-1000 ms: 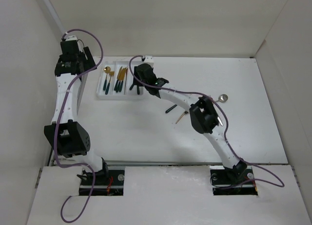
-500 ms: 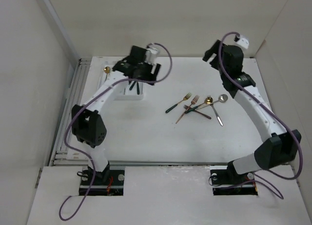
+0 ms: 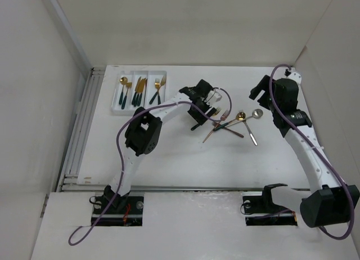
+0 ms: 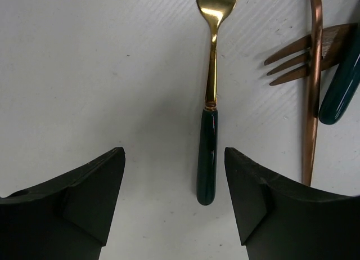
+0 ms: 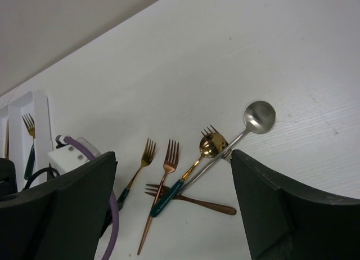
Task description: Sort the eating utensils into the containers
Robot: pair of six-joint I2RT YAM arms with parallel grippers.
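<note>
**A:** How does the left gripper (image 4: pixel 173 156) stand?

**B:** Released. Its fingers (image 4: pixel 84 198) are spread wide with nothing between the pads, low over the table in the wrist view.

**A:** And the fork (image 4: pixel 209 119)?

**B:** Straight ahead of it. The green handle's end lies in the gap between the fingers, nearer one than the other. The gold head points directly away from the gripper, so the long axis runs along the reach and across the closing line. I judge that closing would pinch the handle across its width.

**A:** Anything crowding it?

**B:** A copper fork (image 4: pixel 288 62) lies beside it, apart, at the edge of the pile (image 3: pixel 236 122). The handle itself lies free.

**A:** Which arm is nearer?

**B:** The left, plainly. The right gripper (image 3: pixel 263 90) hangs wide open and holding nothing, well apart on the pile's other side.

**A:** Where does the fork go?

**B:** Into the tray (image 3: pixel 115 107), which lies leftward of the left gripper and farther from the bases in the top view. Its compartment nearest the gripper already holds forks.
</note>
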